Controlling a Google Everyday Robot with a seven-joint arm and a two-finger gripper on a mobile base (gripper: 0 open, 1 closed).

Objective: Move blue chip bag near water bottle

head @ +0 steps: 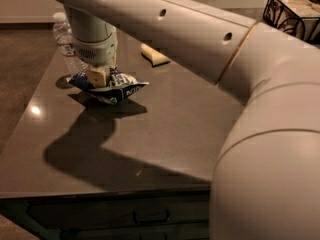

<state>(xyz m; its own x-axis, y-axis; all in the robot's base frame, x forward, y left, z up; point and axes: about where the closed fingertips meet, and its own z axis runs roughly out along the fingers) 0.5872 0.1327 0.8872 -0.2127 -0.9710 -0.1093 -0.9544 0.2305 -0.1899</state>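
Gripper (pixel 100 77): far-left part of the table, fingers opening at the bag's top.
Blue chip bag (pixel 120 89): crinkly navy foil, just beside the bottle's base.
Water bottle (pixel 63 39): clear ribbed plastic, upright near the left edge.
Sponge (pixel 155 57): pale yellow slab, farther back.
Table (pixel 175 134): glossy dark grey, open toward the front and right.
Wire basket (pixel 280 14): holds pale contents.

gripper (pixel 98 77): low over the far left part of the table
table (pixel 175 134): dark, glossy, directly beneath the gripper
sponge (pixel 155 57): pale yellow, flat on the table, right of and beyond the gripper, partly hidden
wire basket (pixel 274 10): black, far to the gripper's right, beyond the table
box (pixel 300 6): tan, inside the wire basket
drawers (pixel 150 216): dark, under the table's near edge
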